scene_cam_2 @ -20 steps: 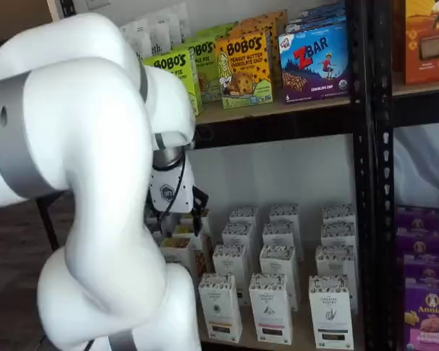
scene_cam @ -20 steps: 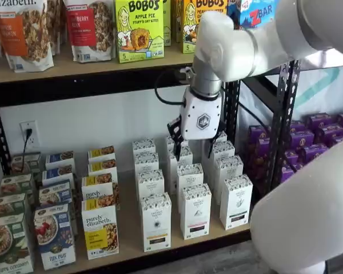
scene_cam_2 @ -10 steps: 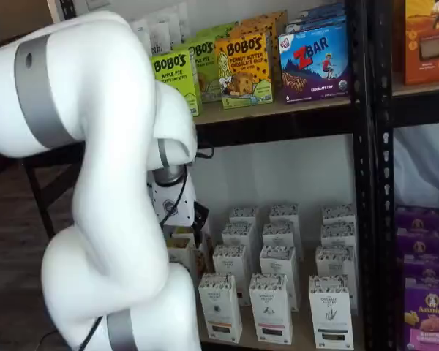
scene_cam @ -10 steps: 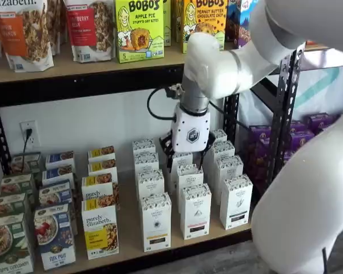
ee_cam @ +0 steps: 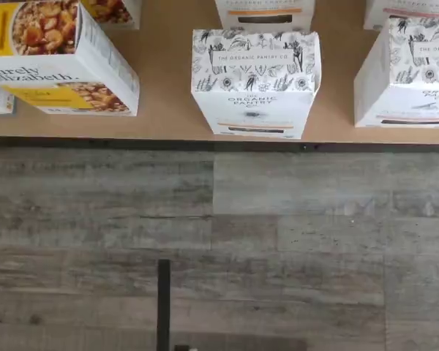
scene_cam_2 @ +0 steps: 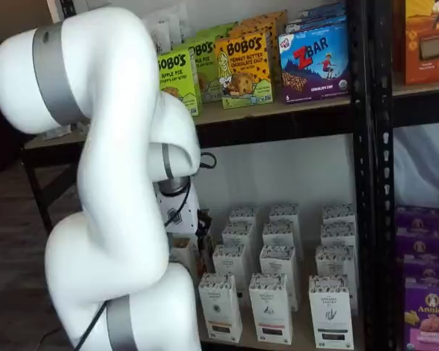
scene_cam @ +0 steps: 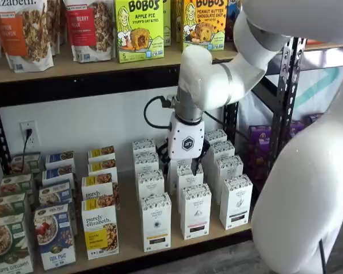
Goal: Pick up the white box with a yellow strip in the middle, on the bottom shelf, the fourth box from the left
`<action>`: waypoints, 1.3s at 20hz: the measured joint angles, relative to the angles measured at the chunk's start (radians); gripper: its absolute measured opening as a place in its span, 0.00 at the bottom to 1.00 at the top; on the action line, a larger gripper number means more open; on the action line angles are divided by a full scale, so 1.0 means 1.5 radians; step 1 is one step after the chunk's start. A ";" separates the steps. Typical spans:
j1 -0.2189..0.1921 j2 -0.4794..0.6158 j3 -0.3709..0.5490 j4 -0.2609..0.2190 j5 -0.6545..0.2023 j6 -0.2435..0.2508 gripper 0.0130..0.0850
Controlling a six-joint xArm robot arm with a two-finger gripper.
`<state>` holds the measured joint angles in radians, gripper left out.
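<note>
You are looking at the gripper [scene_cam: 184, 164] hanging low among the rear white cartons on the bottom shelf [scene_cam: 128, 231]; its fingers are parted. The white box [scene_cam: 156, 221] is standing at the shelf's front edge, beside the granola box [scene_cam: 99, 228], apart from the gripper. In the wrist view a white carton [ee_cam: 255, 82] is sitting above grey plank flooring [ee_cam: 219, 248].

White box [scene_cam: 156, 221]: white, dark-speckled botanical top band, thin yellow-gold strip. Neighbour carton [scene_cam: 195, 210]: same pattern, black strip. Purely elizabeth box [scene_cam: 100, 229]: white with yellow panel. Bottom shelf [ee_cam: 168, 88]: light tan. My gripper [scene_cam: 184, 161]: white body, black fingers.
</note>
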<state>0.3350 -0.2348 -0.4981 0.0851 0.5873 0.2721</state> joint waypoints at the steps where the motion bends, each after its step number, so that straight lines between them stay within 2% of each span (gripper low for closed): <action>1: -0.002 0.011 -0.003 0.001 -0.007 -0.003 1.00; 20: -0.020 0.169 -0.056 0.057 -0.109 -0.078 1.00; 26: -0.029 0.223 -0.072 0.065 -0.150 -0.097 1.00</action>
<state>0.2921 0.1004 -0.6060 0.1824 0.3616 0.1266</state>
